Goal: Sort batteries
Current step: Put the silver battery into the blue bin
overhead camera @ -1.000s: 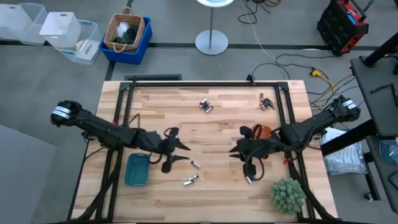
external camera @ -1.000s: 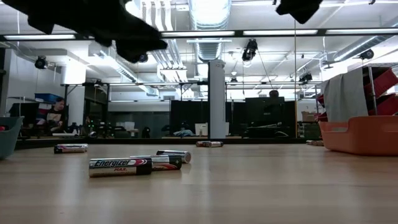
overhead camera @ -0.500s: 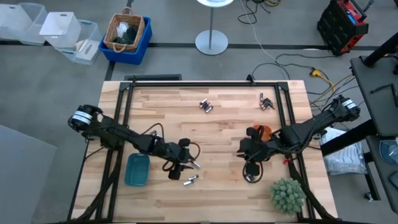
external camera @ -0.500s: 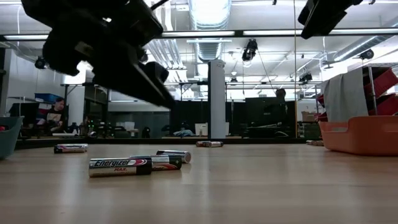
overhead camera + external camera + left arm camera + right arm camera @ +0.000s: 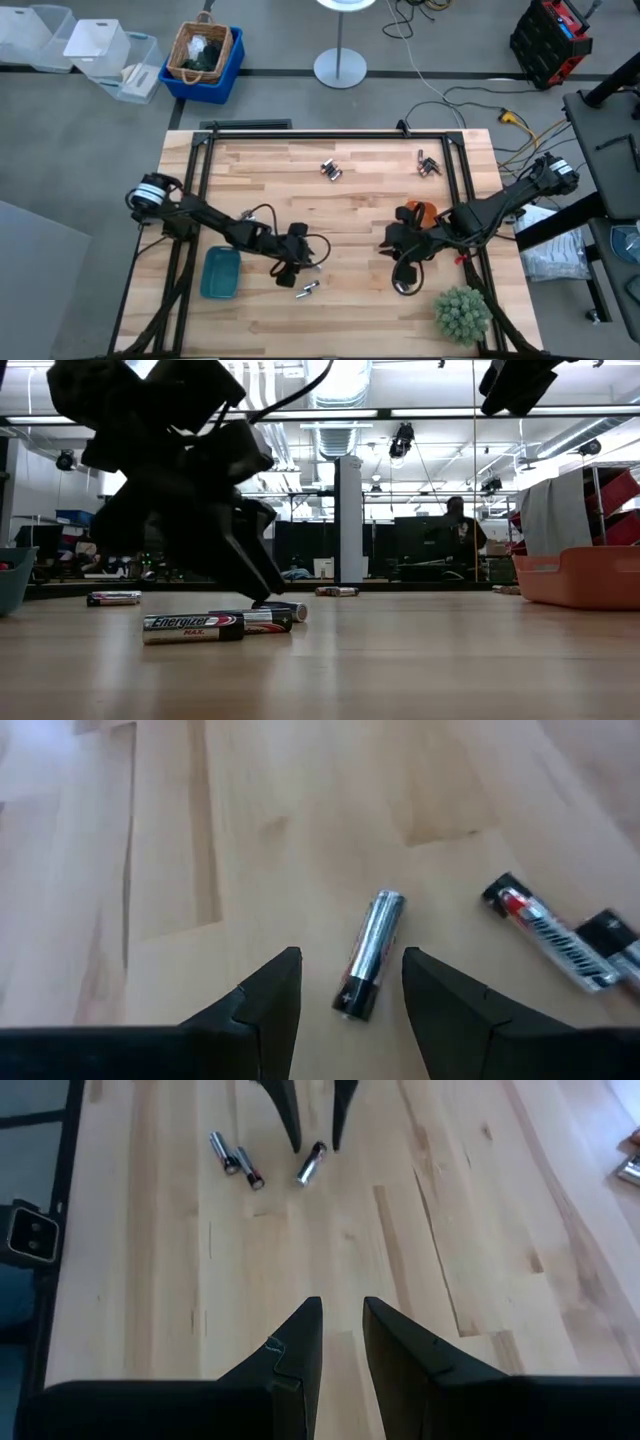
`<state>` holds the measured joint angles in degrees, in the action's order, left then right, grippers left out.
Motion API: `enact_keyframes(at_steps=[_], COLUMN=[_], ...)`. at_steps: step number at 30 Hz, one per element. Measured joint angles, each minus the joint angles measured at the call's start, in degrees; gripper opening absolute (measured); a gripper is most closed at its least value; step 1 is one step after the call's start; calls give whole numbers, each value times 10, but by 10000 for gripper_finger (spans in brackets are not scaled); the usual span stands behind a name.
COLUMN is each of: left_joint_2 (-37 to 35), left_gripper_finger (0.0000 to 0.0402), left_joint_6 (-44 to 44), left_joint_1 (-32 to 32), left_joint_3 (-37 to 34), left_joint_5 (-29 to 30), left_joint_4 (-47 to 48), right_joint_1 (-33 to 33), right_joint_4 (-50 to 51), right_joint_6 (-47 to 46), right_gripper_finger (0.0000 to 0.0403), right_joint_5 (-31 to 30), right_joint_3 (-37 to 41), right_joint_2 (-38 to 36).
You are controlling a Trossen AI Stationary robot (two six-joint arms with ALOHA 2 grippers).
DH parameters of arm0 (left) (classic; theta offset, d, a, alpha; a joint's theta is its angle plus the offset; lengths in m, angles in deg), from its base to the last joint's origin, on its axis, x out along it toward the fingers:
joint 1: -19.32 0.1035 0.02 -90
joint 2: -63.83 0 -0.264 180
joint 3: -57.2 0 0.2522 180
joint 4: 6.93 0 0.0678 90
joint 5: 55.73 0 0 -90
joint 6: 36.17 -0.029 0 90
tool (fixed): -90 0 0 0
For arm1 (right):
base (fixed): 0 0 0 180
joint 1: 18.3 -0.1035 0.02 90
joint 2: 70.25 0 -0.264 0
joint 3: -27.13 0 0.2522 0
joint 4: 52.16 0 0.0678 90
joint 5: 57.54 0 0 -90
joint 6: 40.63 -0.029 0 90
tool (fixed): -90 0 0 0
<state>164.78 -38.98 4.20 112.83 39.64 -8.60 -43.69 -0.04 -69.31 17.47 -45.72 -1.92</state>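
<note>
Left gripper (image 5: 345,985) now low over table centre-front, moved in from teal tray (image 5: 220,273) side; fingers open, straddling lone battery (image 5: 369,954), not yet touching. Pair of batteries (image 5: 560,933) just beside. Right gripper (image 5: 338,1335) open, hovering empty near orange tray (image 5: 422,212). Judged: pick imminent, nothing sorted yet.

We're in a robotics lab or workshop, no question. The pale wooden desk (image 5: 360,215) sits in a black metal frame on a grey concrete floor, with cables (image 5: 455,95) trailing loose across it. Over by the wall, clear plastic storage bins (image 5: 85,45) and a blue crate (image 5: 205,65) holding a wicker basket. Top corner, a red and black tool case (image 5: 550,40). Look level across the desk and you get exposed ceiling ducts (image 5: 335,385), long strip lights, a bare column (image 5: 347,520) and a person (image 5: 460,530) standing among dark equipment at the back.
</note>
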Motion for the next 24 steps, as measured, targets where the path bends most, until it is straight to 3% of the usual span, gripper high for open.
enact_keyframes(at_steps=[24], left_joint_2=[37], left_gripper_finger=[155], left_joint_6=[-25], left_joint_1=[6], left_joint_3=[4], left_joint_5=[-19], left_joint_4=[-25], right_joint_1=[0], right_joint_4=[-3], right_joint_6=[2], right_gripper_finger=[68], right_joint_5=[-1], right_joint_3=[1], right_joint_2=[0])
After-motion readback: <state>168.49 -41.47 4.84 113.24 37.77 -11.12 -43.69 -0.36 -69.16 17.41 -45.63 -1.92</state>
